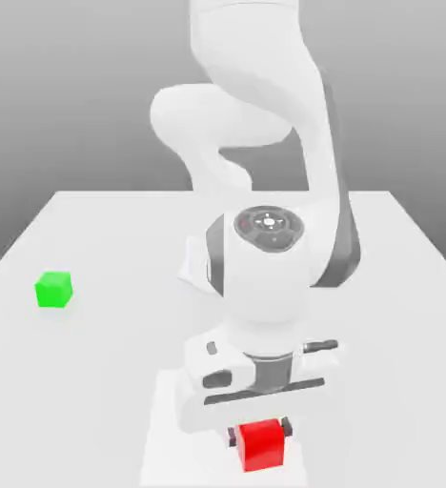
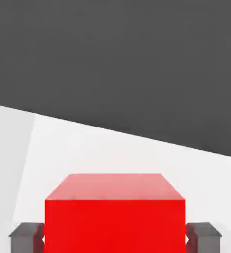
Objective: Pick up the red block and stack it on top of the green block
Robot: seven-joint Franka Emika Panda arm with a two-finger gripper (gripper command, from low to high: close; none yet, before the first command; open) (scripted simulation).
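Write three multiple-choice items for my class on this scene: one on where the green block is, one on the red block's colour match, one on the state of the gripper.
1. Where is the green block?
A. On top of the red block
B. On the table, toward the exterior view's left
C. Between the gripper's fingers

2. How many blocks are red?
A. One
B. Two
C. Three

3. What is the state of the gripper?
A. Wide open, away from both blocks
B. Closed on the green block
C. Closed on the red block

Key:
1. B: the green block sits on the tabletop, well apart from the arm's hand.
2. A: just one block is red; the other is green.
3. C: the fingers press on two opposite sides of the red block.
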